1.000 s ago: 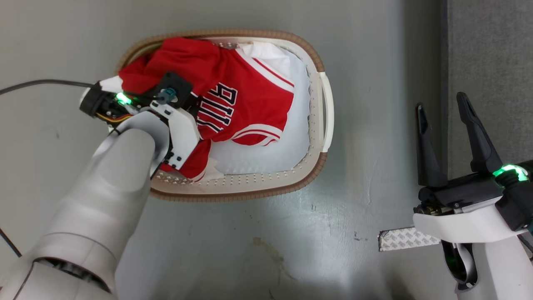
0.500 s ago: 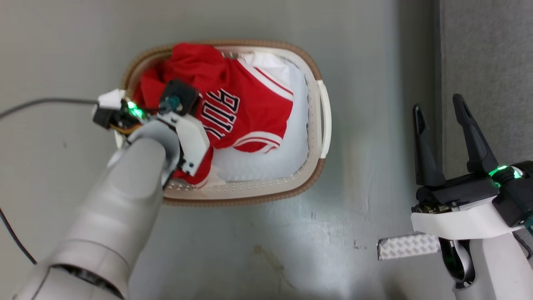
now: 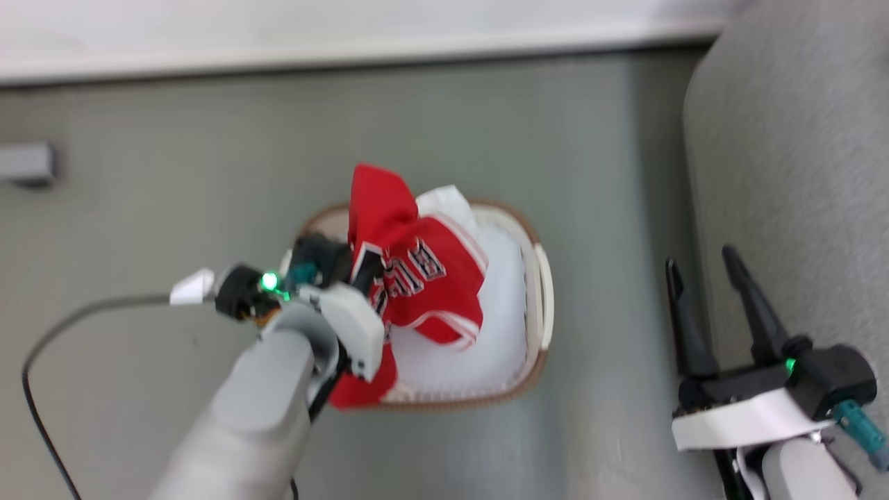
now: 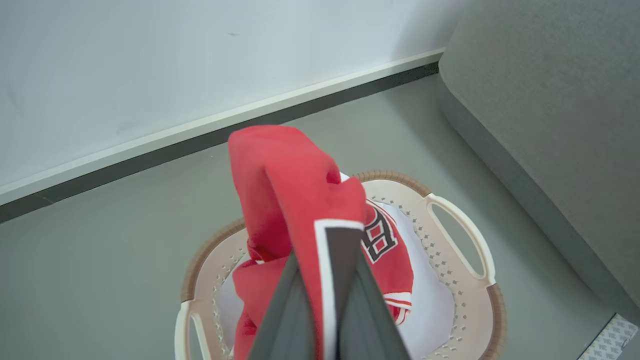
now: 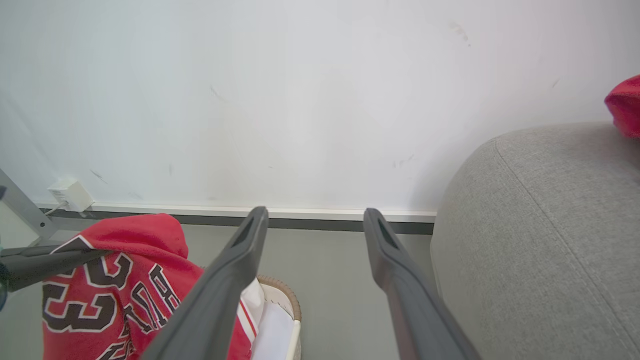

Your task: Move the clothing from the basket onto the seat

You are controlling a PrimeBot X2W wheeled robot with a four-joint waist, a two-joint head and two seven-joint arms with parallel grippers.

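There is one red jersey (image 3: 430, 292), one laundry basket (image 3: 535, 368), one grey sofa (image 3: 785, 173) and two grippers. A second scrap of red fabric (image 5: 625, 105) lies on top of the sofa at the edge of the right wrist view; what it is cannot be told.

The left gripper (image 4: 326, 285) has its two dark fingers pressed together on a fold of the red jersey, with a strip of white trim caught between them. The fabric bunches up above the fingertips in a rounded hump and drapes down the far side, so the printed black-and-white characters hang just beyond and below the fingers. The lower part of the jersey hangs down inside the basket, over its white bottom, and in the head view one red end sits at the basket's near rim beside the left wrist.

The basket stands on the grey floor (image 3: 173, 173), near the sofa but apart from it, with bare floor between them.

The right gripper (image 3: 701, 278) has its fingers spread wide with nothing between them, hanging beside the sofa's rounded edge and well apart from the jersey.
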